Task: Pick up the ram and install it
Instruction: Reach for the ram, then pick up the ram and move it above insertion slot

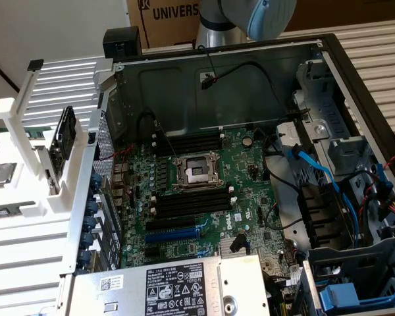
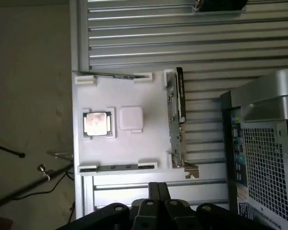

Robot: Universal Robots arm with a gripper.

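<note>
Grey robot arm [image 1: 253,16] raised; tool [image 2: 156,188] pinched together, empty, apart from dark green ram stick [image 2: 173,129] in white rack [image 2: 120,153].

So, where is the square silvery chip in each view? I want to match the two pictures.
Exterior view: the square silvery chip lies flat in the white plastic holder, at the exterior view's far left, outside the case.
Wrist view: the chip sits in a pocket of the same holder, next to a white square block.
Shared landmark: the open grey computer case, which stands beside the holder.
</note>
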